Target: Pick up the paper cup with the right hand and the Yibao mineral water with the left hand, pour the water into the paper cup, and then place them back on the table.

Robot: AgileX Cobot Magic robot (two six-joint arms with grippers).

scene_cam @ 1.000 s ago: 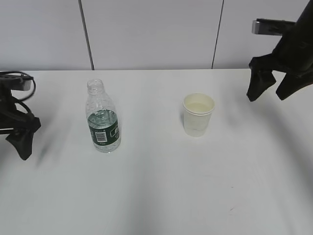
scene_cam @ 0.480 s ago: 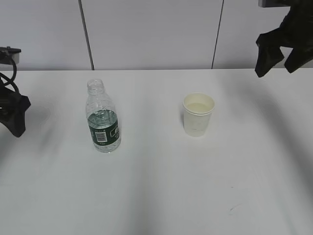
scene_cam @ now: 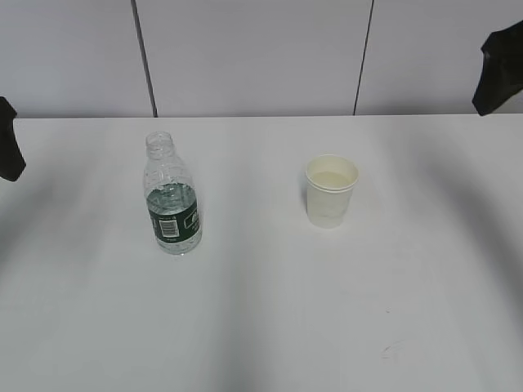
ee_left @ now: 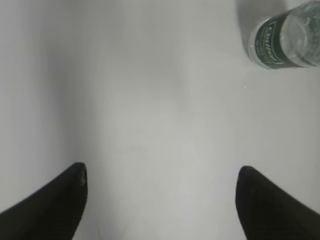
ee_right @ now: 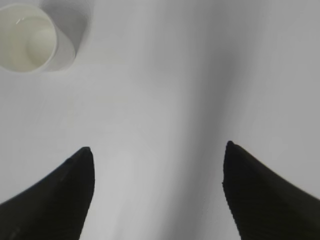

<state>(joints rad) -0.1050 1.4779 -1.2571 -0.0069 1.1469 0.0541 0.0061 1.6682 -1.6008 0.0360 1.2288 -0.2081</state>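
The paper cup point(scene_cam: 332, 191) stands upright on the table point(scene_cam: 270, 318), holding pale liquid; the Yibao mineral water point(scene_cam: 172, 198) stands uncapped well to its left. Both claws, left point(ee_left: 160, 200) and right point(ee_right: 157, 187), gape wide and empty, far from the cup. A careless swing could topple the open bottle.

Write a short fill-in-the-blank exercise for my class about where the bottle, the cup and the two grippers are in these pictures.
1. The Yibao mineral water stands upright on the ____.
2. In the exterior view, the paper cup stands to the ____ of the bottle.
3. The left hand and the right hand both have their fingers ____, holding nothing.
4. The bottle's label band is dark ____.

Missing words: table; right; open; green
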